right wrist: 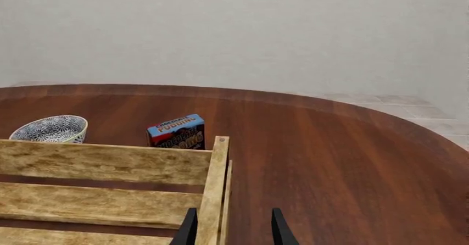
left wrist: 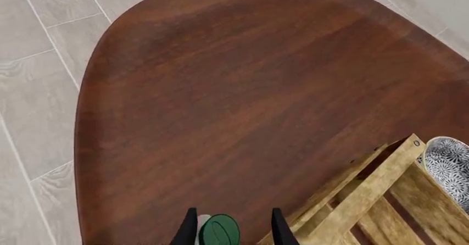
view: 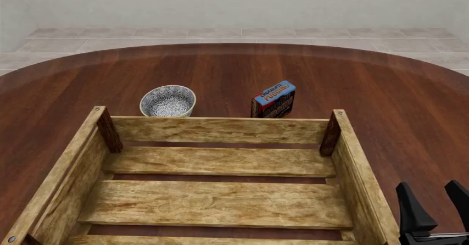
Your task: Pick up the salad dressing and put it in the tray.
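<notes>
- We see the salad dressing (left wrist: pixel 218 230) between the left gripper (left wrist: pixel 233 228) fingers (contact unclear), bottom centre of the left wrist view, beside the tray (left wrist: pixel 366 193).
- Right gripper (view: pixel 434 206) fingers spread, lower right of the front view.

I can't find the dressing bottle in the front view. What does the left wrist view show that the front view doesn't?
Only the left wrist view shows the dressing, its green cap between the left hand's fingers, beside the tray on the table. Only the front view shows the pudding box, the tray's inside and the right hand. Both show the tray, bowl and table.
</notes>
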Available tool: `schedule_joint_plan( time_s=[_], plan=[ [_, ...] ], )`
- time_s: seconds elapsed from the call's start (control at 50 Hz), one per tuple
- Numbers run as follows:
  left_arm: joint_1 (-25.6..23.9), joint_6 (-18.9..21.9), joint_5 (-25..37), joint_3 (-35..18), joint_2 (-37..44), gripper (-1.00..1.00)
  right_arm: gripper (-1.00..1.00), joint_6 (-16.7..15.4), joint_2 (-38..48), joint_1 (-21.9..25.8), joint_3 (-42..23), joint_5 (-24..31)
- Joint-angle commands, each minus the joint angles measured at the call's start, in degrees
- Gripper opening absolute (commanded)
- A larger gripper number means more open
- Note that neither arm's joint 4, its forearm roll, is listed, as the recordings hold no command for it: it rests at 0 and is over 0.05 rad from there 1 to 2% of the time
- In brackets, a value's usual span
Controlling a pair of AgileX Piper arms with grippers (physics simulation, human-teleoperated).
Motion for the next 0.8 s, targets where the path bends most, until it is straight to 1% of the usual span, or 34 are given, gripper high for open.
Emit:
schedule_joint_plan(
  time_s=[0.02, 0.24, 0.36, 0.62, 0.8],
  plan=[
    [1.1, 0.3, -1.2, 1.2, 0.7, 1.00, 1.00, 0.0, 0.1, 0.0, 0.0, -0.1],
    [2.4, 0.2, -3.0, 1.8, 2.1, 1.00, 1.00, 0.0, 0.6, -0.1, 0.0, -0.5],
    [3.5, 0.1, -3.4, 0.3, 3.1, 1.00, 1.00, -0.1, 0.7, -0.1, 0.0, -0.6],
    [3.3, -0.8, -6.4, 3.6, 5.5, 1.00, 1.00, -0.2, 0.7, 0.0, 0.0, -0.5],
    [3.8, -0.6, -8.6, 5.2, 7.3, 1.00, 1.00, -0.3, 0.5, 0.0, 0.0, -0.3]
  ],
)
